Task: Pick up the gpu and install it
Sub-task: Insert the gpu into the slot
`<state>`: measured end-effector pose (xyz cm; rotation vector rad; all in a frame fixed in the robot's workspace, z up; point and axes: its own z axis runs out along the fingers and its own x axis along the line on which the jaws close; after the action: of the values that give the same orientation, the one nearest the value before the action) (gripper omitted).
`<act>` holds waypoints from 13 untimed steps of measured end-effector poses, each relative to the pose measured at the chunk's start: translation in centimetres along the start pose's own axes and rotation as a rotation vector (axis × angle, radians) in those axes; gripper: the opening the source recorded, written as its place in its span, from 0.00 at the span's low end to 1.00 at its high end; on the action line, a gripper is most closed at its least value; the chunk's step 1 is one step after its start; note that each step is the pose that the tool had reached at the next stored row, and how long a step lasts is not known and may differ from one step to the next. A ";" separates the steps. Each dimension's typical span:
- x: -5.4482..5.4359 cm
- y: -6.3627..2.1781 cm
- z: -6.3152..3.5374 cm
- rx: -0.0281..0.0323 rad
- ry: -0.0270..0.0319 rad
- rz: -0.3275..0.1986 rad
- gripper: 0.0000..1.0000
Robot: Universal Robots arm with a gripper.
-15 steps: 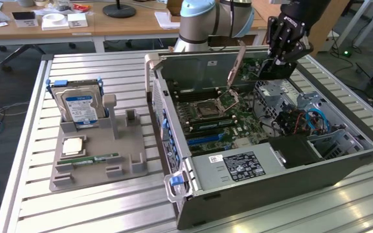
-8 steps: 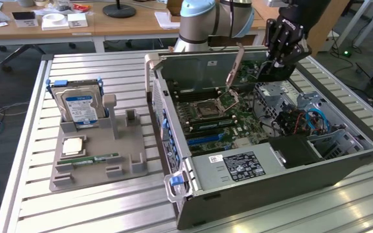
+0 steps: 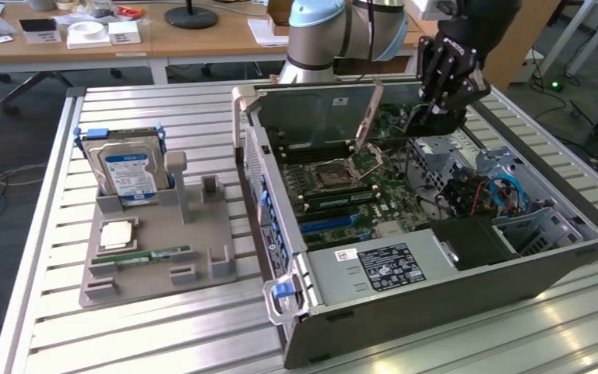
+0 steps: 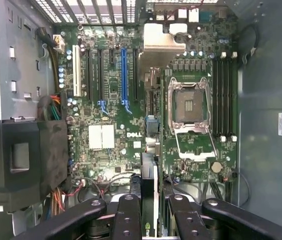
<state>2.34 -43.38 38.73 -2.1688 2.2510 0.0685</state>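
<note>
- Black fingers [image 4: 128, 220] pinch the gpu [image 4: 149, 180], closed against its two faces, with the card held on edge between them.
- Under the fingers sits the open case [image 3: 434, 296], and the gpu points down from them into it.
- Below the fingers lies the motherboard [image 4: 111, 140]. The gpu hangs above it, clear of the blue slot [image 4: 124, 75] and near the open socket [image 4: 188, 102].
- Well apart from the fingers, on the table [image 3: 153, 343], a grey holder [image 3: 159, 273] carries a hard drive [image 3: 128, 171] and a RAM stick [image 3: 159, 254].
</note>
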 end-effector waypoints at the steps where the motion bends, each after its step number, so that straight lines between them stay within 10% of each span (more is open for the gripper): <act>1: 0.0 0.07 0.15 0.0004 0.0000 -0.002 0.26; 13: 0.2 0.94 2.12 0.0028 0.0004 -0.030 0.26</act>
<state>1.36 -43.48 36.63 -2.2009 2.2165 0.0645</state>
